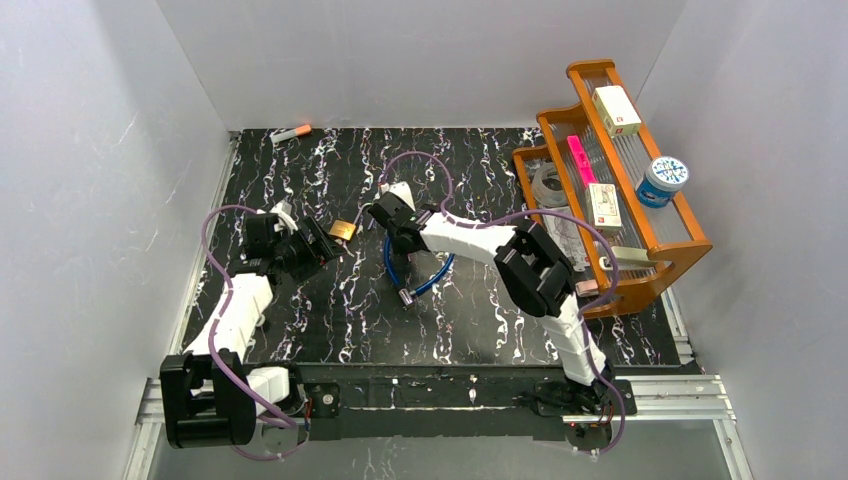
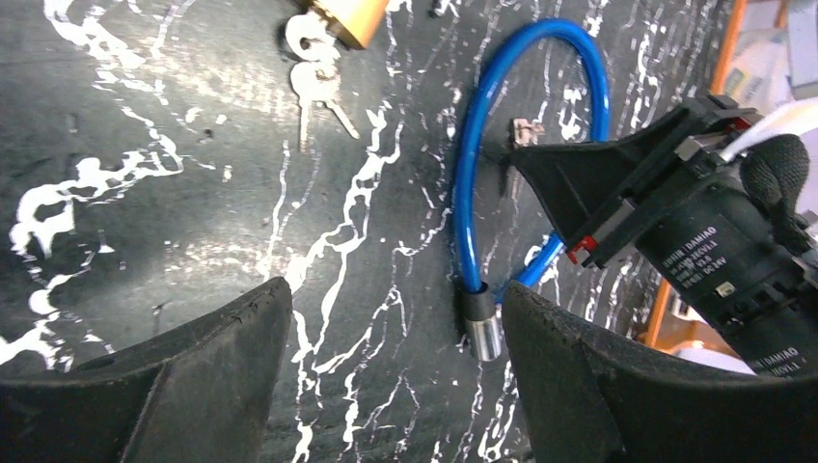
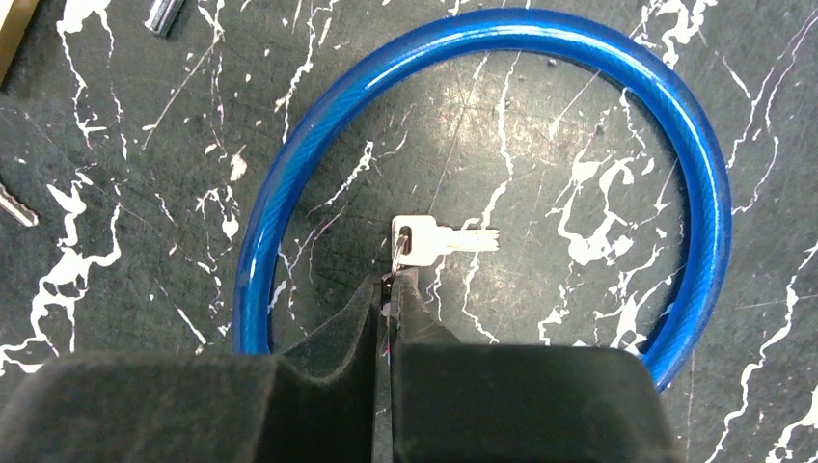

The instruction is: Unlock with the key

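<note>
A brass padlock [image 1: 343,230] lies on the black marble table, and its corner shows at the top of the left wrist view [image 2: 349,17] with a bunch of keys [image 2: 313,82] beside it. A blue cable loop [image 1: 420,278] with a metal end ferrule [image 2: 482,333] lies in the middle. My right gripper [image 3: 389,287] is inside the loop [image 3: 482,34], low over the table. It is shut on the head end of a small silver key [image 3: 439,239]. My left gripper [image 2: 395,299] is open and empty, just left of the padlock.
A wooden rack [image 1: 668,262] holding boxes, tape and a round tub stands at the right. An orange marker [image 1: 291,132] lies at the back left. White walls close in the sides and back. A purple cable trails from each arm.
</note>
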`<action>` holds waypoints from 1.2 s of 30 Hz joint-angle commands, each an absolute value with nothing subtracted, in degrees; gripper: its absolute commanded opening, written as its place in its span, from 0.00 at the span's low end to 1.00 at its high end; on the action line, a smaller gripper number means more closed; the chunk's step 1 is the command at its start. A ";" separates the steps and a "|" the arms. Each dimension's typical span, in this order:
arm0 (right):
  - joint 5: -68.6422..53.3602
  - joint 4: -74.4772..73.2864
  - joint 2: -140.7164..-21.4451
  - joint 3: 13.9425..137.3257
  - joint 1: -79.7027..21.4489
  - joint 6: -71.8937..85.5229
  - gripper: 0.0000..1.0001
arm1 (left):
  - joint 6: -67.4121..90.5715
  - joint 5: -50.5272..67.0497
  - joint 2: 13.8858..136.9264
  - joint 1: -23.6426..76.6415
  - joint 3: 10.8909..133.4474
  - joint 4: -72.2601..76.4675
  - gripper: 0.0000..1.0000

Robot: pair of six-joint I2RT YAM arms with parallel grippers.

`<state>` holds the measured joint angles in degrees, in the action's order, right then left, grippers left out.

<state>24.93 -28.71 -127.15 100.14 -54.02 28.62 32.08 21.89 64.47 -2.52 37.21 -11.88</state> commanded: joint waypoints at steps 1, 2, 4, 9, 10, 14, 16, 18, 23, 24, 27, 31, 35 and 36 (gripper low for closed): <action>22.38 -25.33 -121.95 96.13 -52.73 30.99 0.08 | 33.12 28.81 65.35 -2.55 35.94 -8.82 0.78; 20.72 -24.29 -120.86 95.00 -52.28 31.61 0.08 | 33.53 29.36 65.86 -2.43 35.82 -8.68 0.78; 18.50 -22.59 -118.64 93.30 -51.37 33.26 0.08 | 34.19 30.90 66.53 -2.22 35.68 -8.02 0.78; 15.82 -18.34 -112.46 89.04 -49.83 35.93 0.06 | 36.25 32.71 66.57 -0.99 35.30 -6.20 0.78; 15.11 -17.46 -111.41 88.17 -49.50 36.54 0.05 | 37.20 33.28 66.54 -0.80 35.13 -5.38 0.78; 10.04 -14.10 -107.43 84.69 -47.77 39.03 0.02 | 40.38 35.15 67.43 2.19 34.33 -1.96 0.78; 5.66 -9.77 -105.02 81.51 -46.39 41.70 0.02 | 42.28 35.76 68.18 3.68 34.05 -0.44 0.78; 0.98 -5.42 -102.37 78.03 -44.41 44.72 0.02 | 45.29 37.06 68.67 5.55 33.72 2.30 0.78; -11.17 8.23 -95.76 68.55 -40.69 54.86 0.02 | 58.60 39.73 66.29 11.24 30.03 18.14 0.79; -12.56 9.89 -94.72 67.50 -40.38 56.64 0.03 | 61.86 39.36 65.44 12.04 28.54 22.76 0.79; -16.11 14.08 -91.87 65.05 -40.19 61.03 0.03 | 68.50 36.75 62.86 13.37 25.38 32.28 0.80; -19.79 20.09 -89.80 62.22 -40.24 67.24 0.04 | 75.11 34.84 63.06 15.51 24.68 39.28 0.80; -22.45 21.70 -89.10 61.95 -40.25 69.29 0.04 | 80.62 34.96 66.24 18.37 25.73 46.60 0.77; -22.76 22.04 -88.85 61.82 -40.21 69.53 0.04 | 81.36 34.45 66.42 18.66 25.89 47.61 0.76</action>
<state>-18.17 15.33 -91.22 62.35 -40.16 65.10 74.04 35.35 65.19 16.71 24.80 37.58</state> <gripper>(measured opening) 0.101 0.779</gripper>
